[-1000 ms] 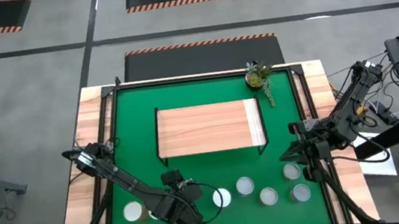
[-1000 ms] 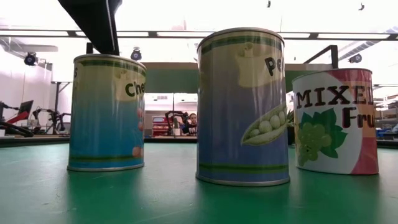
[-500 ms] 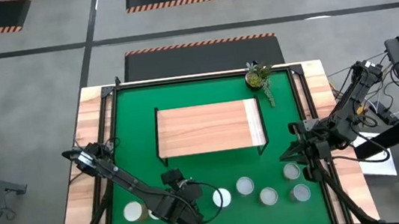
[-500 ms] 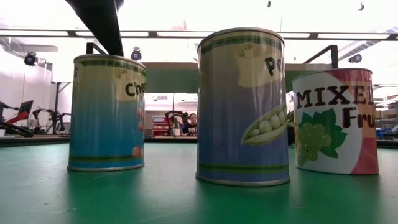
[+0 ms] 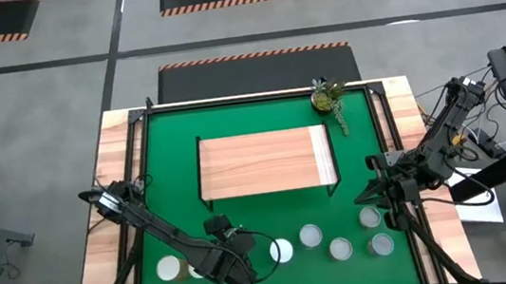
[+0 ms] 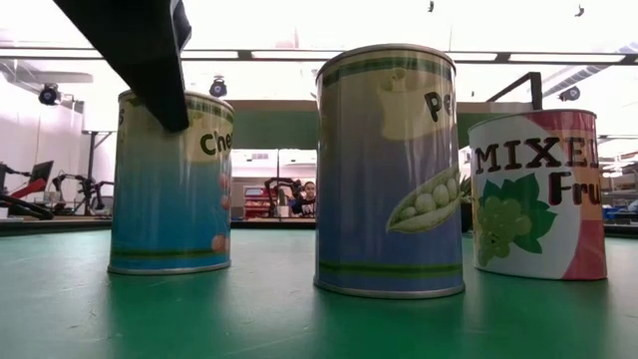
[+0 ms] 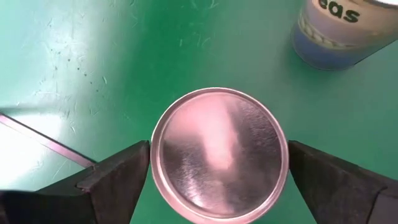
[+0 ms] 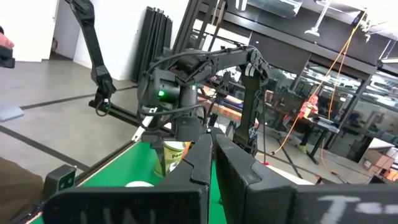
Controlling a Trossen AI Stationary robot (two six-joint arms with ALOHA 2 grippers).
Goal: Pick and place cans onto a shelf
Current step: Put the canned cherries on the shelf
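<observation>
Left gripper (image 7: 217, 171) spread wide, straddling a can (image 7: 219, 154) near mat's front edge, fingers not yet touching, prob. lined up to grab. Right gripper (image 5: 371, 189) shut, empty, parked right of shelf (image 5: 265, 163). Shelf bare.

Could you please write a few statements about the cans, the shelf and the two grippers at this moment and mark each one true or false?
1. The shelf has no cans on it. True.
2. The left gripper is shut on a can. False: its fingers stand open on either side of a can, seen from straight above, with no visible gap at either side.
3. The right gripper is shut and holds nothing. True: it waits at the right side of the mat.
4. The potted plant stands at the near edge among the cans. False: it sits at the mat's far right corner, beyond the shelf.
5. The can labelled with peas lies on its side. False: it stands upright.
</observation>
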